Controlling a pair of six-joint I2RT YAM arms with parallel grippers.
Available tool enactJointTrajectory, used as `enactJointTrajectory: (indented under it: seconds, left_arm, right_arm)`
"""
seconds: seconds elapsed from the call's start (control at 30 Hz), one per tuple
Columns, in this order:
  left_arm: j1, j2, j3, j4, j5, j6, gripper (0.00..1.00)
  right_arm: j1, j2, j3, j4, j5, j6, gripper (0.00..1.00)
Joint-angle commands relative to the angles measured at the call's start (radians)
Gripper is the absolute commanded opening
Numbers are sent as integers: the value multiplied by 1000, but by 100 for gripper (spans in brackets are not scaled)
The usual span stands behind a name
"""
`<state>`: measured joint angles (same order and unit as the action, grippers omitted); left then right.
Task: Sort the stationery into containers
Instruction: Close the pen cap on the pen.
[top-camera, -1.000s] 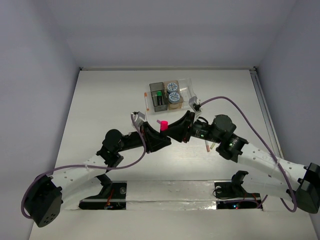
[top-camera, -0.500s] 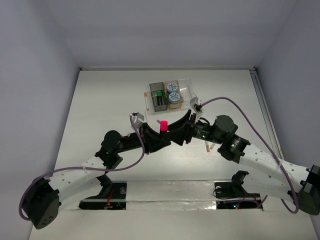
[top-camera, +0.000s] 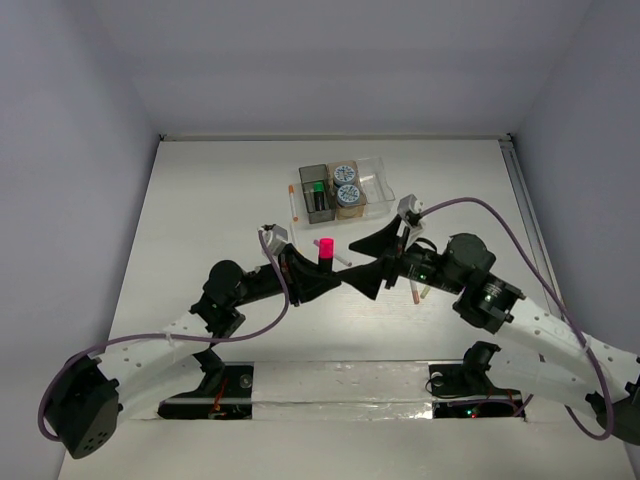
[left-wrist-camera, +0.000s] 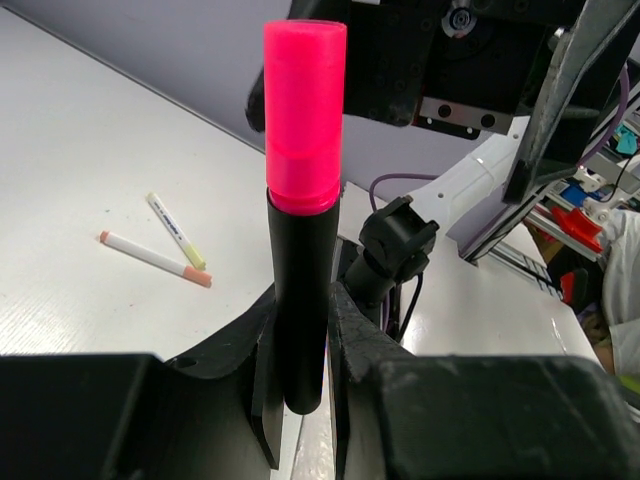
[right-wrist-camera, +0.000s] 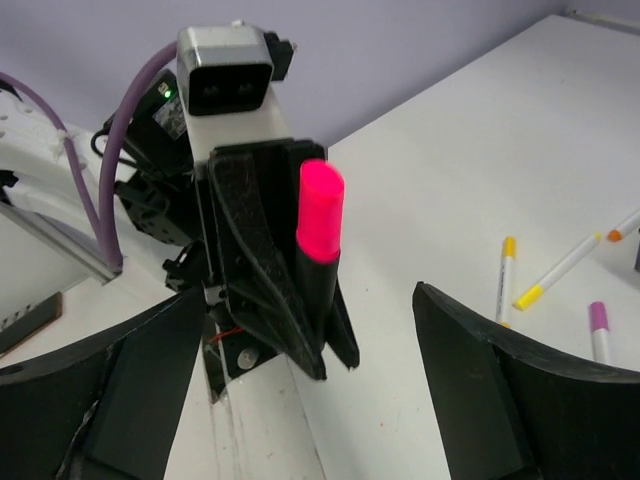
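A short black marker (top-camera: 324, 250) with a bright pink cap stands upright in my left gripper (top-camera: 316, 272), which is shut on its black barrel (left-wrist-camera: 300, 270). My right gripper (top-camera: 373, 258) is open just right of it, jaws wide apart and touching nothing; in the right wrist view the marker (right-wrist-camera: 320, 225) shows between its spread fingers (right-wrist-camera: 470, 370). The joined containers sit at the back: smoky grey (top-camera: 309, 176), amber (top-camera: 352, 212), clear (top-camera: 377, 178). Two tape rolls (top-camera: 346, 183) lie in the amber bin, and a green-capped black marker in the grey one.
A thin pen (top-camera: 292, 203) lies left of the bins. More pens (top-camera: 416, 293) lie on the table under my right arm. Yellow- and orange-capped pens (left-wrist-camera: 160, 245) show on the table in the left wrist view, and a magenta-capped one (right-wrist-camera: 599, 330) in the right wrist view.
My right gripper has opened wide and drawn back to the right, off the marker. My left gripper still holds the marker upright.
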<state>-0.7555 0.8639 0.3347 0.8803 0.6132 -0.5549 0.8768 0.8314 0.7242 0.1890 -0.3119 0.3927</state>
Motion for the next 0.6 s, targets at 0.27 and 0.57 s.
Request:
enactJointTrajectory:
  seconds: [0.27, 0.57]
  left_arm:
    - [1, -2, -39, 126, 49, -14, 0]
    - [1, -5, -45, 149, 69, -27, 0]
  right_arm:
    - [-15, 190, 199, 108, -27, -75, 87]
    - [-24, 270, 224, 151, -53, -46, 70]
